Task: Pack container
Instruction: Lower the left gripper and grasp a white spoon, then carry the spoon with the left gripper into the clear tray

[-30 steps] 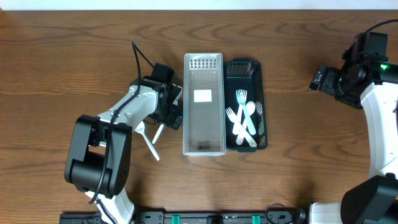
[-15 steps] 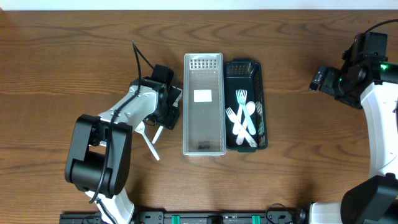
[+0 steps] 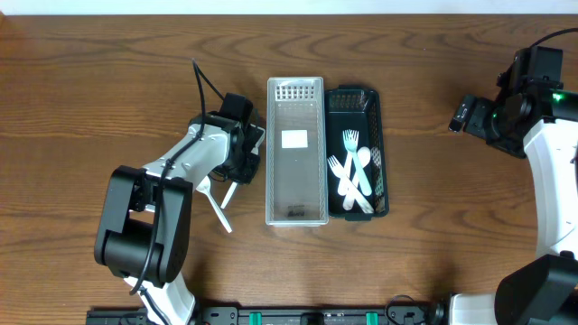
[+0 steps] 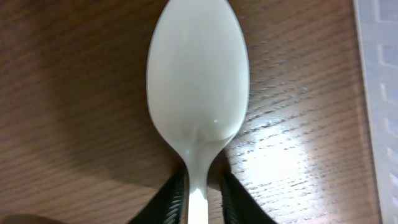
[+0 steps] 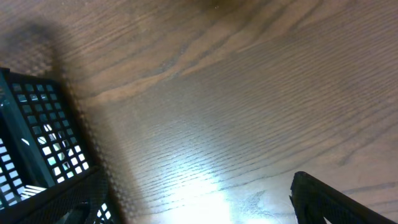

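Gripping a white spoon at its neck, the left hand had its two dark fingers pressed in from either side, just below the bowl. The bowl reached out ahead of the fingertips with its hollow side toward the wrist camera, low over the brown wooden tabletop; whether it touched the wood could not be told. In the wrist view, the pale edge of the clear container ran down the right border, near the spoon's bowl but apart from it.

From overhead, the left hand sat just beside the left long wall of the clear container. The spoon itself was mostly hidden under the hand in that view. A loose white utensil lay on the tabletop close by, slanting away from the hand toward the near edge.

A black basket stood against the container's right wall, holding white forks and other white cutlery.

The right hand hung well apart from both containers, off to the right side of the tabletop. Its wrist view showed a dark finger at each lower corner and the black basket's mesh at the left, so that hand was wide apart.
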`<state>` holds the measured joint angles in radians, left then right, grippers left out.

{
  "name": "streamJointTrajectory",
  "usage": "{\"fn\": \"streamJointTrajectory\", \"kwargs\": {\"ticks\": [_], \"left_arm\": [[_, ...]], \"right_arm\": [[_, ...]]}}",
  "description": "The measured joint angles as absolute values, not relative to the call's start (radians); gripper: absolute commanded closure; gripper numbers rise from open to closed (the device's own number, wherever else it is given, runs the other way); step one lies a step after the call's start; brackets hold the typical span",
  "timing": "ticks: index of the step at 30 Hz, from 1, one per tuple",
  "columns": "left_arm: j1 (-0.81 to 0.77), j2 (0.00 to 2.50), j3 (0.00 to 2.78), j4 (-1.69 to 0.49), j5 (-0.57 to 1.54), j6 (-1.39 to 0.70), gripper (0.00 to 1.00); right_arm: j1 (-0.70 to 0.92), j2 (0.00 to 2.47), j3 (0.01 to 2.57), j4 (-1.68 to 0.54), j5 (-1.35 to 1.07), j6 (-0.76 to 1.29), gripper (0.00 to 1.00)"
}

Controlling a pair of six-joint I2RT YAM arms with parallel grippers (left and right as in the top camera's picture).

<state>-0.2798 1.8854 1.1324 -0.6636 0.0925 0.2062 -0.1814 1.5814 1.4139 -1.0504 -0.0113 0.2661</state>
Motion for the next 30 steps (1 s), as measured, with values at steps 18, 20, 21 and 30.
{"fn": "streamJointTrajectory", "kwargs": {"ticks": [18,20,21,30], "left_arm": [[-0.280,1.780,1.154,-0.761,0.045,0.178,0.94],[-0.281,1.712,1.188,-0.786,0.045,0.154,0.95],[-0.283,1.673,1.209,-0.797,0.045,0.140,0.94],[-0.434,1.356,1.306,-0.807,0.042,-0.168,0.94]], "right_arm": [[-0.181,1.581,1.414,-1.050,-0.011,0.266,0.03],[-0.181,1.581,1.414,-1.050,-0.011,0.266,0.02],[-0.181,1.581,1.414,-1.050,-0.012,0.266,0.02],[-0.181,1.581,1.414,-1.051,-0.012,0.266,0.02]]}}
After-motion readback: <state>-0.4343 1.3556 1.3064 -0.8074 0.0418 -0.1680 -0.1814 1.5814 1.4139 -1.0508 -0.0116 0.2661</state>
